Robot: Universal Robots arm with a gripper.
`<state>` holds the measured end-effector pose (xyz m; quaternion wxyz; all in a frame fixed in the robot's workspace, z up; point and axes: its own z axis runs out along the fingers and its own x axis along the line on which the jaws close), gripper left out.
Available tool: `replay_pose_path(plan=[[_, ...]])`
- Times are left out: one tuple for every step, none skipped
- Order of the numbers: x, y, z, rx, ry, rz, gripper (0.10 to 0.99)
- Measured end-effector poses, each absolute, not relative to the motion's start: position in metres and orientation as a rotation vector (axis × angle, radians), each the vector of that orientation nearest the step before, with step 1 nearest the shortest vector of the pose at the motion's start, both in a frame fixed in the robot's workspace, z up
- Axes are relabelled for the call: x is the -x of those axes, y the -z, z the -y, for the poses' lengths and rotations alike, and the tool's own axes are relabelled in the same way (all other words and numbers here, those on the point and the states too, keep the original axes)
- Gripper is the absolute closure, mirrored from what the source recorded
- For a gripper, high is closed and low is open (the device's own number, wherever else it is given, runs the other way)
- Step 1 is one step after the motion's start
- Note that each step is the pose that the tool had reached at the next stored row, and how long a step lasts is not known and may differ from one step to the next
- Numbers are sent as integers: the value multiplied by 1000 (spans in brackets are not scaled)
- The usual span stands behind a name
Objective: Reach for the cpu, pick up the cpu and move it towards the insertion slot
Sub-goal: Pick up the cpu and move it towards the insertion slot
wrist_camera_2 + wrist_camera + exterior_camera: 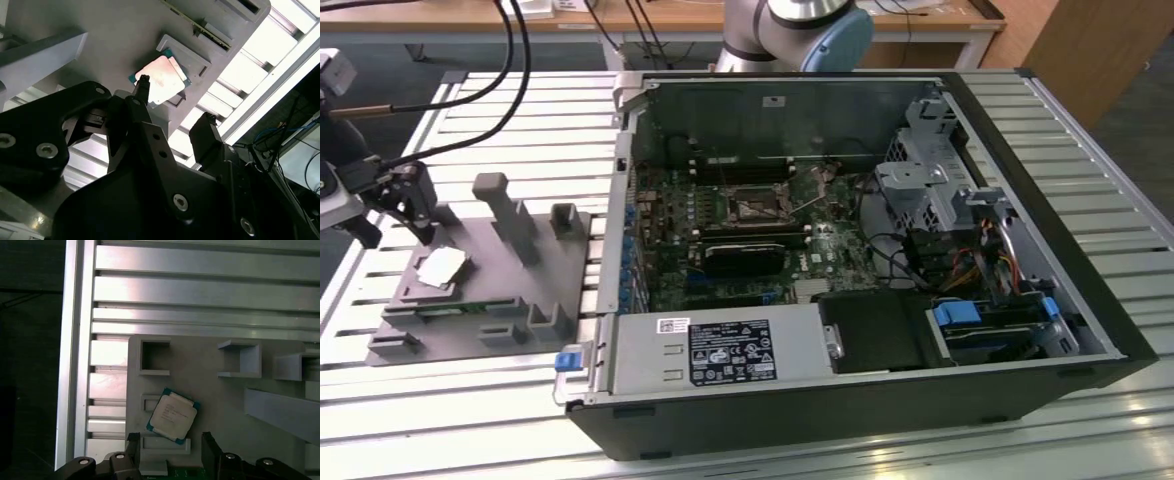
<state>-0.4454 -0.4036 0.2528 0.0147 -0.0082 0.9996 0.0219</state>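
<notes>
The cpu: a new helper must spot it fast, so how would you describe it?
On the slatted table, left of the open computer case in the exterior view, sits a grey fixture. The cpu lies on it: its only shiny, flat, silver square.

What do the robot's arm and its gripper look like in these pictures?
The arm has silver-grey rounded tube segments with a light blue joint cap. The gripper is matt black metal: flat plates joined by silver round-head screws, ending in two narrow black fingers. Black cables hang toward it in the exterior view.
</notes>
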Motion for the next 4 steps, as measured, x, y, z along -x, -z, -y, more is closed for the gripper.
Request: replay_pose_path(plan=[[445, -253, 404, 25, -68, -3111, 486], [445, -253, 404, 25, -68, -3111, 486], [445, -253, 404, 25, -68, -3111, 486], [445, -253, 404, 25, -68, -3111, 486]])
